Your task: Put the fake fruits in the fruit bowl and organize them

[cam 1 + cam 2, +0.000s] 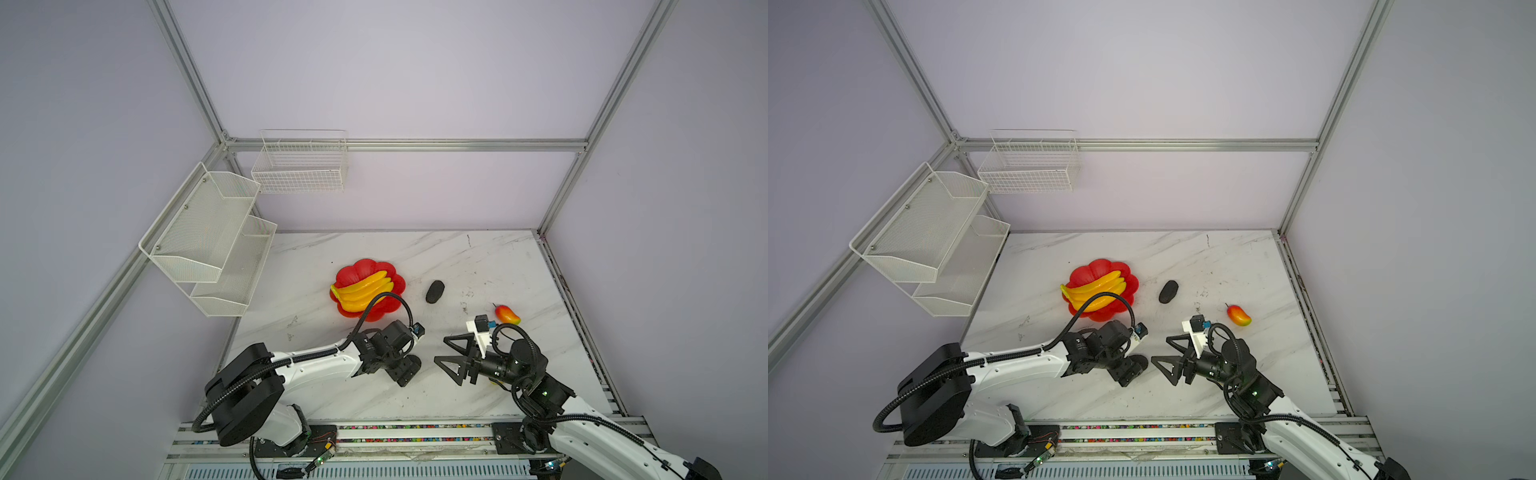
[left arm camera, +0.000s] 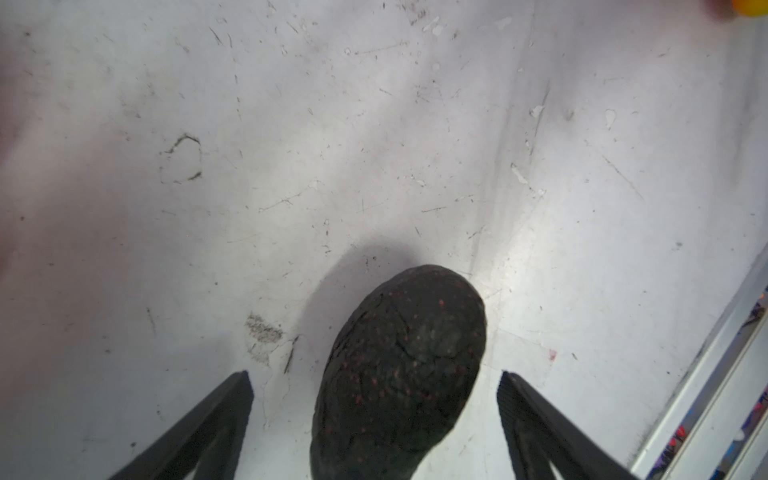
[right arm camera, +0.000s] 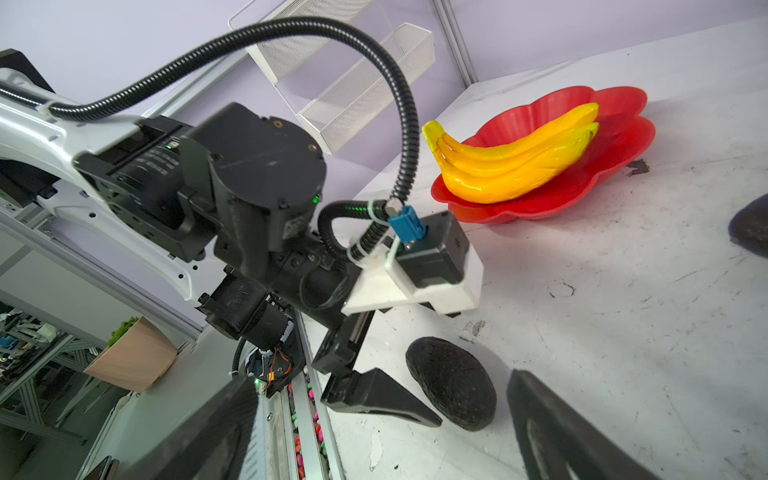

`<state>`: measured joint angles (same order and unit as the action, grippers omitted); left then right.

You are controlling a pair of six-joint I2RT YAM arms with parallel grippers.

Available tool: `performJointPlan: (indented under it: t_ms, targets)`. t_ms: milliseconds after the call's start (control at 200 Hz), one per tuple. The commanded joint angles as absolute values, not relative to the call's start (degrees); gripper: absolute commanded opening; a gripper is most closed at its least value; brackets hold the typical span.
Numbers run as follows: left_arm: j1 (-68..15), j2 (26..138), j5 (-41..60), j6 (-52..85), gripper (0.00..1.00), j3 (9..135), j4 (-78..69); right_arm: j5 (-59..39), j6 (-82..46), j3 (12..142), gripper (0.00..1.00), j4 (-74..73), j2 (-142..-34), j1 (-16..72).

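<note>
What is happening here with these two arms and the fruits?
The left gripper is down at the table with its open jaws on either side of a black avocado, not gripping it yet. The right gripper is open and empty, beside it. The bananas lie in the red bowl already. A second avocado and a mango are on the table, outside the bowl.

bananas (image 1: 365, 289) yellow | bowl (image 1: 365, 266) red | avocado (image 2: 399, 374) black, red-speckled | mango (image 1: 508, 314) red-orange-yellow | table (image 1: 415, 257) white, grey-veined
</note>
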<state>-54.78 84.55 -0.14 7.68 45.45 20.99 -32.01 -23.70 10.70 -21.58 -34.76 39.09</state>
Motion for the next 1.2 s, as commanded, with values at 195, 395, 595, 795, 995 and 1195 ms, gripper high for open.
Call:
performJointPlan:
  t_ms: [195, 395, 595, 795, 995, 1195]
  targets:
    - [-54.93, 86.14, 0.59, 7.02, 0.79, 44.61, 17.28, -31.82, -24.45, 10.36, 0.97, -22.50, -35.20, 38.85]
    - [-54.87, 85.70, -1.73, 7.65, 0.53, 44.18, 16.97, -31.70, -24.48, 10.34, 0.97, -22.41, -34.91, 38.80]
    - [-54.79, 84.33, -1.77, 7.77, 0.37, 44.08, 16.81, -31.51, -24.52, 10.28, 0.97, -22.25, -34.54, 38.85]
    - [-51.99, 74.55, -3.57, 10.44, 0.34, 45.91, 20.47, -31.20, -24.35, 10.56, 0.97, -22.49, -36.05, 38.85]
    - [-44.11, 69.70, -9.53, 9.43, 0.33, 51.99, 24.07, -24.56, -20.95, 16.97, 0.97, -20.60, -46.80, 38.84]
    - [-37.32, 78.95, -14.38, 6.60, 0.33, 64.66, 30.82, -27.21, -11.42, 28.47, 0.97, -21.37, -66.38, 38.85]
